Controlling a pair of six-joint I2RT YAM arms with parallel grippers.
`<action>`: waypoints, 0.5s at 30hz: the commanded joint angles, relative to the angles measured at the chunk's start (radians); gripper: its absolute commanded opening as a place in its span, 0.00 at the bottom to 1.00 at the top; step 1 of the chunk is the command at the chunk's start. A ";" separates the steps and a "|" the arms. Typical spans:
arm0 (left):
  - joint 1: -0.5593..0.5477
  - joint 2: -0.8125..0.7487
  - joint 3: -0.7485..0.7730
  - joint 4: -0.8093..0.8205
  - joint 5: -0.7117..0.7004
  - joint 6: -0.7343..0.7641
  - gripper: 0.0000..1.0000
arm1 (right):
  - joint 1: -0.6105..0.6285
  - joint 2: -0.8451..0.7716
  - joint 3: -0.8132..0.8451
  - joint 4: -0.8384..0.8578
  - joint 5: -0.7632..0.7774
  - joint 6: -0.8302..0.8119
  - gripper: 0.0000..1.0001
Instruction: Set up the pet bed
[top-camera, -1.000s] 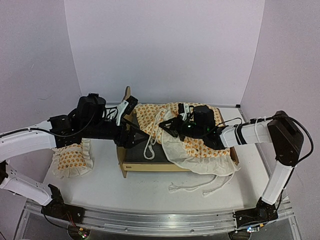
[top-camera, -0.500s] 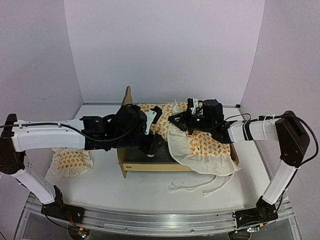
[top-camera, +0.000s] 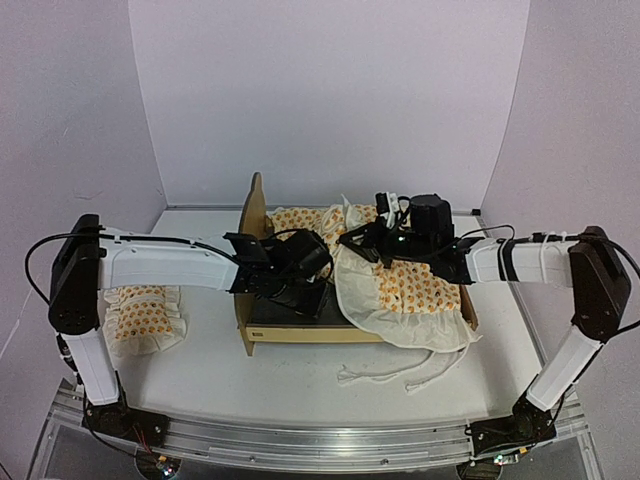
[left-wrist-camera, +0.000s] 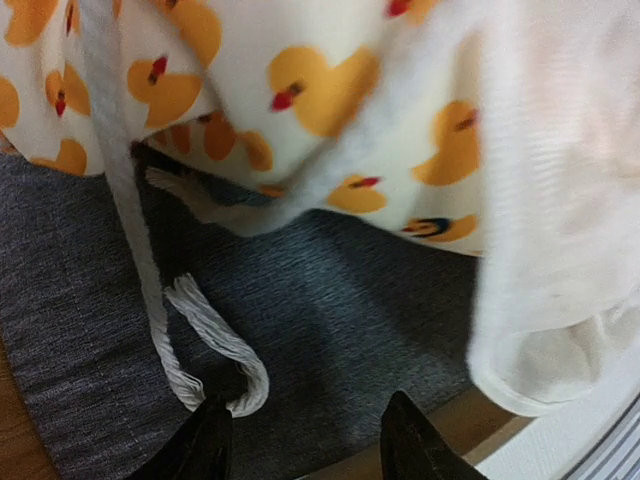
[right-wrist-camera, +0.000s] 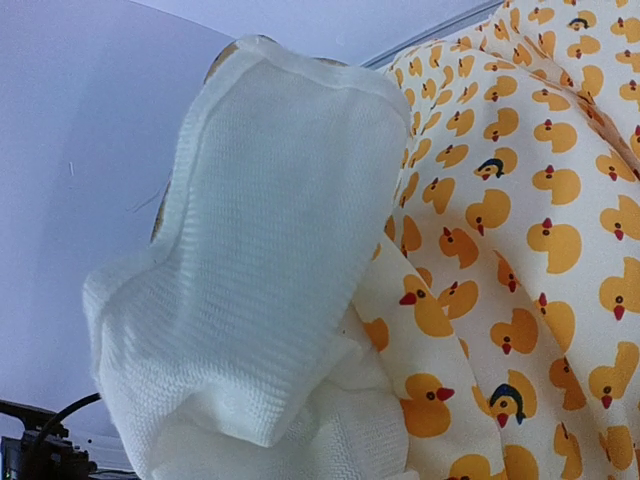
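Firstly, table (top-camera: 200, 370): the white top spans the lower half of the overhead view and carries everything else.
Pet bed (top-camera: 300, 335): the plywood frame sits at the centre of the frame with its wavy headboard at the left end. Its dark grey fabric base (left-wrist-camera: 330, 330) is bare only on the left part.
Mattress cover (top-camera: 420, 290): the duck-printed cream cloth is bunched over the bed's right half and spills past the near rail. It is probably held off the base so it can be spread flat.
Right gripper (top-camera: 355, 240): it is at centre-right with jaws together, apparently pinching the cover's raised edge. A white mesh fold (right-wrist-camera: 270, 230) hangs across its wrist view and hides the fingers.
Left gripper (left-wrist-camera: 305, 450): it is low over the grey base at the centre, jaws apart with nothing between them. It seems placed to take a tie or the cover's edge.
Pillow (top-camera: 145, 320): the matching ruffled pillow lies at lower left, well apart from the bed.
Loose ties (top-camera: 400, 375): they trail onto the table at lower centre-right.
Tie cord (left-wrist-camera: 215, 340): a white rope loop lies on the grey base, just beside one left fingertip.
In the way: the bunched cloth hides the right half of the base, the cord loop lies where the cover should go, and both arms reach in over the frame.
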 joint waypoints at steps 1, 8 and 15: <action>0.018 0.027 0.045 -0.046 -0.025 -0.034 0.54 | -0.002 -0.080 -0.003 0.003 -0.001 -0.050 0.00; 0.061 0.079 0.057 -0.066 -0.065 0.003 0.61 | -0.001 -0.107 -0.021 -0.017 0.002 -0.074 0.00; 0.064 0.100 0.058 -0.075 -0.049 0.047 0.37 | -0.001 -0.114 -0.020 -0.022 -0.002 -0.080 0.00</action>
